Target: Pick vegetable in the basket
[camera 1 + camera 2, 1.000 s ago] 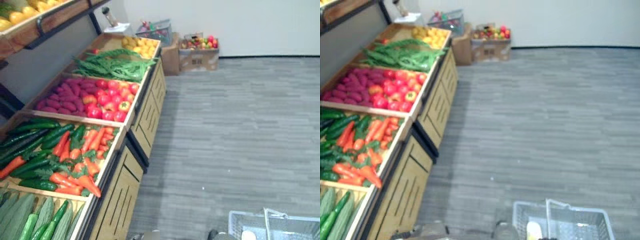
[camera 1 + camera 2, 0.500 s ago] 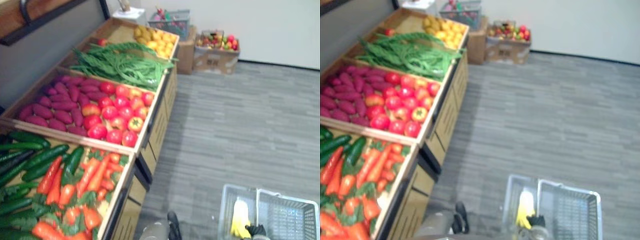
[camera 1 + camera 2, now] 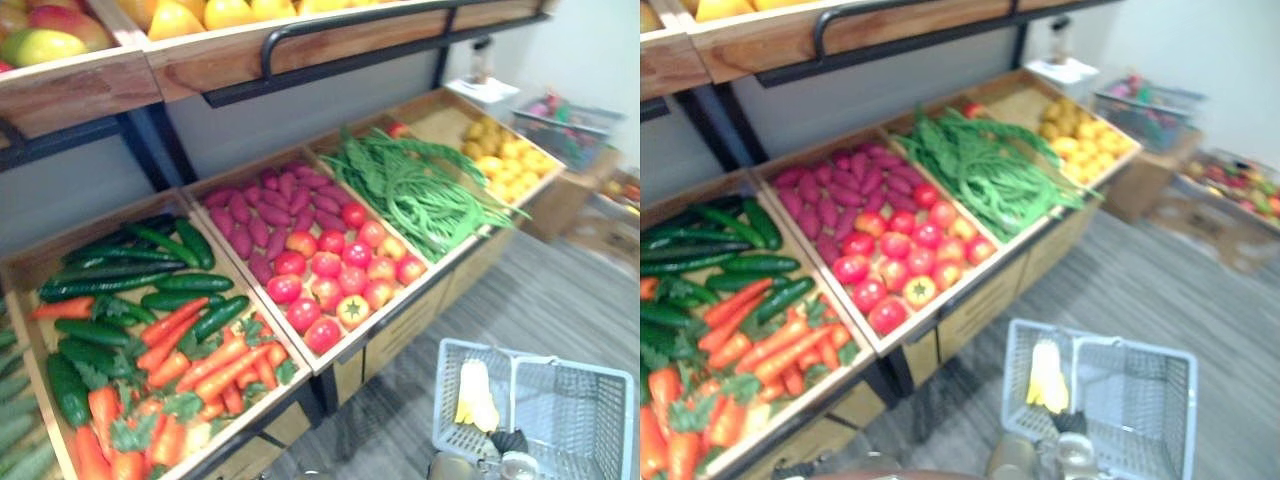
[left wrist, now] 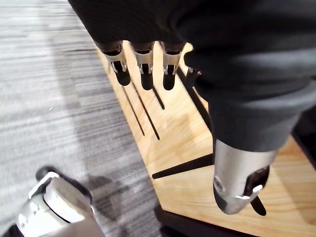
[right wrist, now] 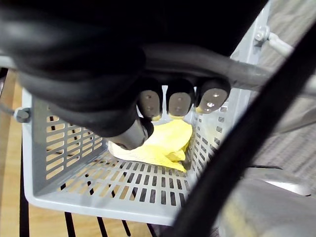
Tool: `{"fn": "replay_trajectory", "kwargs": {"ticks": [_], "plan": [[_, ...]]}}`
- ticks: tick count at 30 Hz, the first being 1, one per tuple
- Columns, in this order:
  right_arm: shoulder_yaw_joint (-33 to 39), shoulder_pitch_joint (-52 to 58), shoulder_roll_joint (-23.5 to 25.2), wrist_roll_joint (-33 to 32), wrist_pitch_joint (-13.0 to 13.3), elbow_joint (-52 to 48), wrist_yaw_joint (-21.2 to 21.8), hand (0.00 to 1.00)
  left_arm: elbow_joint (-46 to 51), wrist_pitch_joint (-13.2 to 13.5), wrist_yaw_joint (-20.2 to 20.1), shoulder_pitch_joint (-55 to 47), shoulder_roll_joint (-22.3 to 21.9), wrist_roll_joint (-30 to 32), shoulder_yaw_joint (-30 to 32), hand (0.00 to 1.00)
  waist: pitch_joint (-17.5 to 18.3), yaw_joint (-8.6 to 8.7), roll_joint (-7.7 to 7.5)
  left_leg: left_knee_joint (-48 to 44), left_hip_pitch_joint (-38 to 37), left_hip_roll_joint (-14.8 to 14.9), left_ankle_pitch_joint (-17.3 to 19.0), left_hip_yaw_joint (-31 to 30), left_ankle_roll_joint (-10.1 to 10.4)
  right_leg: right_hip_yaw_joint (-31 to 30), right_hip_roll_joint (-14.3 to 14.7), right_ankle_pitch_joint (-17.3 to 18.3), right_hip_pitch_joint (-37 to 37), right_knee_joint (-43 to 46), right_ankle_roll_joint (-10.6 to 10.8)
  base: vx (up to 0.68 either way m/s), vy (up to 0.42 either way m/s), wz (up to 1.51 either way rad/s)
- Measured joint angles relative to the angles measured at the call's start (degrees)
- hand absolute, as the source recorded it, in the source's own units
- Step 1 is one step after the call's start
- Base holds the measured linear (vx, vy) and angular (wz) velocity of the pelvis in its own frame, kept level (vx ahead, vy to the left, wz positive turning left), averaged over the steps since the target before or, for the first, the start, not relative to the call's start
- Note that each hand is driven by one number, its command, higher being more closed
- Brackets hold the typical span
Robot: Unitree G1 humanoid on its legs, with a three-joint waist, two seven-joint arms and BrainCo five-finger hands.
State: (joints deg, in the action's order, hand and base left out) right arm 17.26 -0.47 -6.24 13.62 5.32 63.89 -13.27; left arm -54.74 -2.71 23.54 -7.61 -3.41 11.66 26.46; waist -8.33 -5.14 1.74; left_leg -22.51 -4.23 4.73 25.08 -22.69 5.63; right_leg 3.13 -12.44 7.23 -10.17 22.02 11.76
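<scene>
Beside the robot on its right, the grey basket [image 3: 570, 415] hangs from the right hand [image 3: 510, 441], whose fingers [image 5: 178, 102] are curled round the handle [image 3: 514, 395]. 1 yellow item [image 3: 476, 397] already lies on the basket's bottom, against a wall.

The left hand [image 4: 143, 61] hangs low beside the stand's wooden front [image 4: 197, 148], its fingers straight, slightly apart and holding nothing.

The vegetables lie in the stand's sloping bins, well apart from both hands. Carrots [image 3: 200, 365] and cucumbers [image 3: 130, 270] share the nearest bin, tomatoes [image 3: 335, 280] and purple sweet potatoes [image 3: 265, 200] the next, and green beans [image 3: 420, 190] the one beyond.

A carrot looks like the easiest pick: probably light, stiff and not fragile, best taken across its thick middle, clear of the leafy top. Cucumbers should be equally stiff but smoother, so likelier to slip. Tomatoes are round and glossy; one would need wrapping from above, and a nudge could send its neighbours rolling down the slope. The beans look thin, limp and tangled, so a single one would be hard to separate.
</scene>
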Motion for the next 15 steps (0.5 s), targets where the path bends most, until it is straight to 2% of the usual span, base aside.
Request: {"fn": "replay_trajectory", "kwargs": {"ticks": [1,2,3,4,5,6,7,9,10,12,15], "plan": [[0.2,0.3,-1.0,0.0,0.0,-0.1,-0.1,1.00,0.2,0.2,0.5,0.1,-1.2,-0.5,1.0,0.00,0.6,0.16,0.82,1.2,1.2,1.8,-3.0,-2.4,0.3,4.2,0.2,2.2,-0.1,2.3,-1.4,0.18,-0.427,1.57],[1.1,-0.3,-1.5,0.0,-0.3,0.0,0.0,1.00,0.0,0.2,1.3,0.2,-1.4,-1.8,1.0,0.00,0.7,-0.19,0.97,4.2,2.3,3.5,-6.9,-3.0,1.0,8.2,-0.1,3.4,0.4,3.2,-3.0,0.20,-0.529,1.70],[2.3,-0.5,-1.4,0.0,-0.5,0.0,0.0,1.00,0.0,0.2,1.4,0.0,-1.3,-2.3,1.1,0.00,0.7,-0.07,0.97,5.7,3.1,4.4,-9.2,-2.7,1.5,10.6,-0.3,3.7,1.1,3.0,-3.5,0.17,-0.501,1.64],[4.6,-0.6,-1.3,0.0,-1.0,0.0,0.0,1.00,-0.1,0.1,1.7,0.2,-1.2,-2.5,1.1,0.00,0.7,0.34,0.93,7.1,4.5,6.4,-12.9,0.7,1.5,15.0,-0.3,3.9,3.1,1.2,-4.1,0.12,-0.431,1.44],[6.1,-0.6,-1.3,0.0,-1.2,0.1,0.0,1.00,-0.4,0.1,1.8,0.2,-1.0,-2.5,0.9,0.00,0.6,0.65,0.92,7.5,5.4,7.4,-14.1,4.2,1.7,17.3,-0.4,3.8,4.5,0.0,-4.5,0.12,-0.387,1.73],[8.6,-0.6,-1.6,-0.1,-1.4,0.7,-0.1,1.00,-1.6,0.1,2.3,0.7,-0.5,-2.8,0.8,0.00,0.6,0.68,0.81,7.9,6.4,9.1,-15.2,14.7,1.9,20.7,-0.3,3.5,6.7,-2.0,-5.1,0.08,-0.293,1.41],[9.4,-1.1,-2.2,-0.2,-1.6,2.2,-0.1,1.00,-2.7,0.0,2.7,0.7,0.1,-3.3,-0.3,0.00,0.6,0.79,0.63,8.6,6.0,10.4,-16.1,26.7,1.3,22.8,-0.4,3.2,8.2,-3.7,-5.6,0.06,-0.200,1.21],[9.4,-1.3,-2.8,-1.3,-1.6,2.5,-0.1,1.00,-4.9,-0.3,2.8,0.6,1.5,-3.7,-2.2,0.00,0.6,2.05,0.47,11.5,4.2,10.5,-18.5,39.6,1.5,25.7,-0.3,3.0,9.4,-5.1,-5.6,0.04,-0.132,0.85],[9.4,-1.3,-2.7,-1.3,-1.6,2.9,-0.1,1.00,-5.8,-0.4,2.8,0.7,1.6,-3.7,-2.5,0.00,0.6,2.31,0.16,14.3,3.3,10.1,-19.7,40.6,2.8,26.2,-0.2,2.6,9.9,-5.9,-5.4,0.01,-0.046,0.63],[9.6,-1.1,-1.7,-1.3,-1.4,3.6,-0.1,1.00,-6.9,-0.6,2.8,0.2,2.8,-3.7,-2.4,0.00,0.8,2.74,-0.66,20.1,1.2,8.2,-22.8,38.9,2.5,27.5,0.7,-0.6,12.5,-11.1,-4.8,-0.02,0.020,0.29],[10.2,-0.2,-1.3,-2.1,-1.1,3.8,0.0,1.00,-7.0,-1.3,2.7,0.1,3.2,-3.6,-2.3,0.00,1.1,3.45,-0.78,23.2,0.9,6.2,-24.4,38.1,1.9,28.0,0.4,-3.6,13.8,-15.7,-4.1,-0.05,0.106,0.19]]}}
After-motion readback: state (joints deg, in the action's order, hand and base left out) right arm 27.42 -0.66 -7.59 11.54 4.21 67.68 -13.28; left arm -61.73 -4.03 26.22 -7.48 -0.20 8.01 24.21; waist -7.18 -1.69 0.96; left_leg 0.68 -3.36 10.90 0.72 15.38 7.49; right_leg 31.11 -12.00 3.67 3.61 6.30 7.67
